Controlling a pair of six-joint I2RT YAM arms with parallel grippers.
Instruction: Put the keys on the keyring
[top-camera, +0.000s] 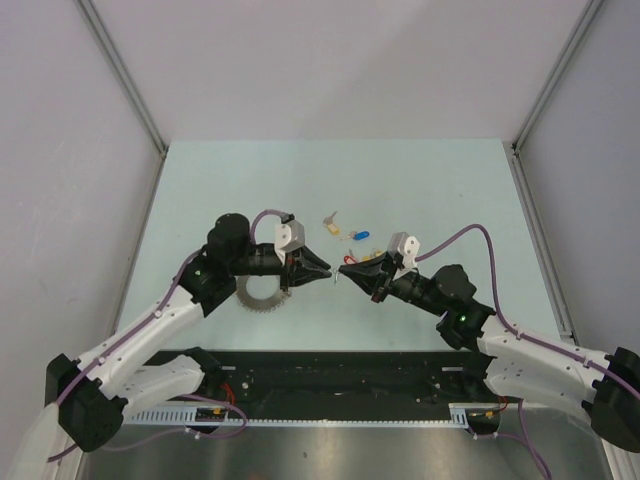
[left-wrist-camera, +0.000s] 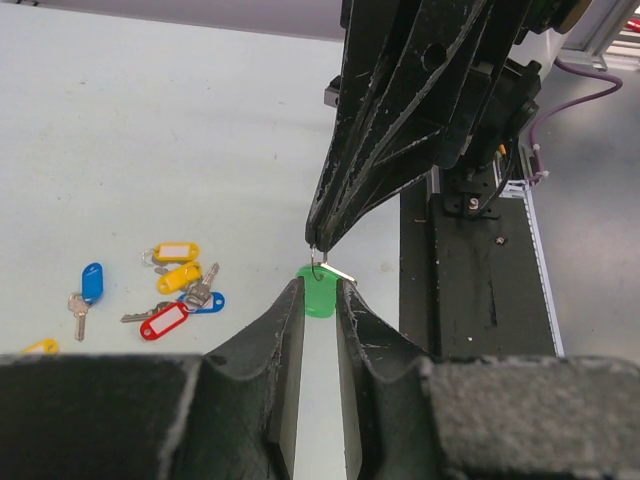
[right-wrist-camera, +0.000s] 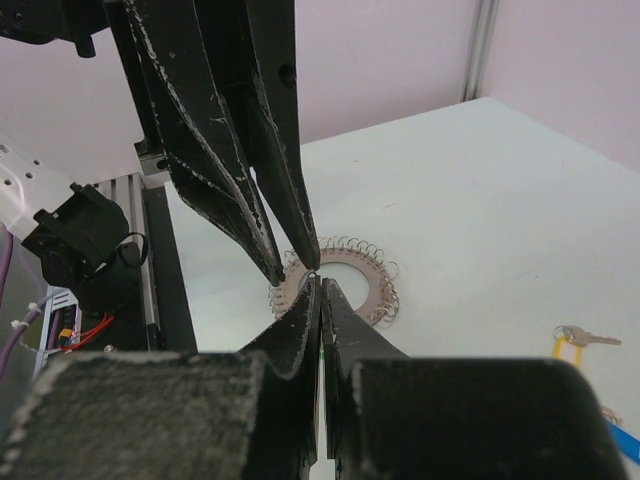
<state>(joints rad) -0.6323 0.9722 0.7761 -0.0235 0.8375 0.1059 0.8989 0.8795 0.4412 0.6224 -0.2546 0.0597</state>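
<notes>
Aloft, green key (left-wrist-camera: 319, 298) clamped by right tool (left-wrist-camera: 318, 243), left tool (left-wrist-camera: 320, 285) apart astride (maybe touching).

Quick headcount, mostly off the left wrist view: seven keys (left-wrist-camera: 77, 315) as far as I can make out. By colour that's one green tag (left-wrist-camera: 320, 295), one red tag (left-wrist-camera: 165, 321), two blue tags (left-wrist-camera: 92, 282), two yellow tags (left-wrist-camera: 175, 251), plus one yellowish tag (left-wrist-camera: 40, 347) cut off at the edge, might be orange. One keyring (top-camera: 262, 300). Two arms (top-camera: 150, 335).
</notes>
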